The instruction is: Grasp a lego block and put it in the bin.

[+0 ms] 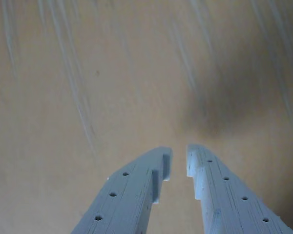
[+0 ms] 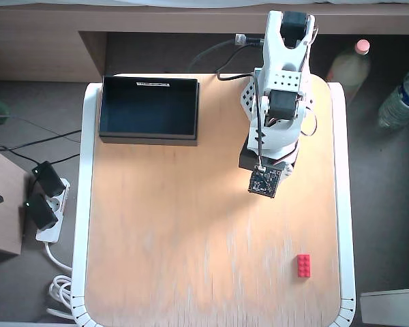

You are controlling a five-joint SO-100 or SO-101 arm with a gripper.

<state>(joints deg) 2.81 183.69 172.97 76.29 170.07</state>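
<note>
A small red lego block [image 2: 303,265] lies on the wooden table near the front right corner in the overhead view. The black bin [image 2: 148,107] stands at the back left, dark inside, with a thin white label on its far rim. The white arm [image 2: 279,88] is folded at the back right of the table, far from both. In the wrist view my gripper [image 1: 179,152] points down at bare wood, its two pale fingers [image 1: 136,190] almost touching with nothing between them. Neither block nor bin shows in the wrist view.
The table [image 2: 191,225] has a white rim and rounded front corners. A power strip with plugs and cables [image 2: 44,204] lies on the floor to the left. Two bottles [image 2: 347,65] stand off the table at the back right.
</note>
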